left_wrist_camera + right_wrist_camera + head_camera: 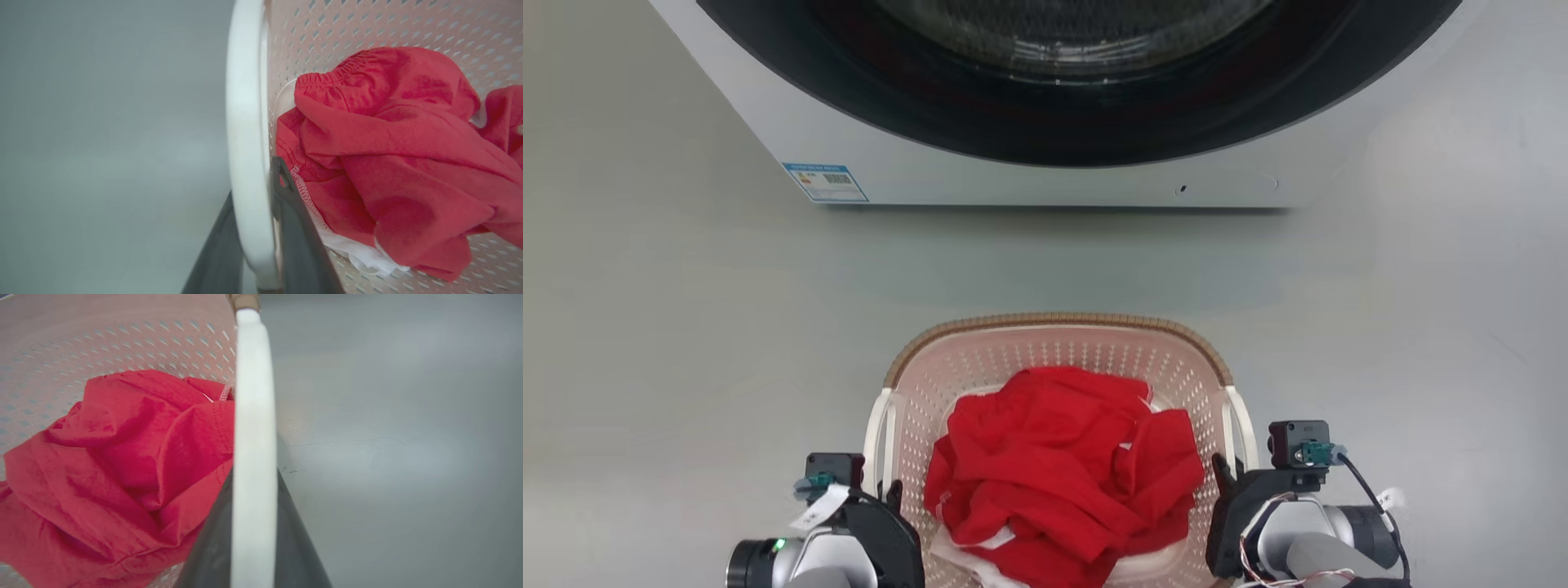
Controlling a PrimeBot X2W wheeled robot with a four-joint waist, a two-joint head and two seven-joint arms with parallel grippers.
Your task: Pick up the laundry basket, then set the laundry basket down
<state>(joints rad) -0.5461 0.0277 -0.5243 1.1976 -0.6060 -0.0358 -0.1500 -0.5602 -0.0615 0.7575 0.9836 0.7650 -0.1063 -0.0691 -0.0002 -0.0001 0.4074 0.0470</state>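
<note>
The laundry basket (1054, 320), pale pink and perforated with a brown woven-look rim, lies low in the middle of the head view and holds crumpled red clothing (1062, 465) over a white piece. My left gripper (890, 494) is shut on the basket's white left handle (245, 143), with one dark finger (298, 245) inside the handle and the other outside. On the opposite side, my right gripper (1223, 474) is shut on the white right handle (253, 416), and its dark fingers (294, 539) flank the bar. Whether the basket rests on the floor cannot be told.
A white front-loading washer (1045, 175) with a dark round door stands directly beyond the basket, with a blue label (825, 181) at its lower left corner. Grey floor (686, 327) stretches to both sides and between basket and washer.
</note>
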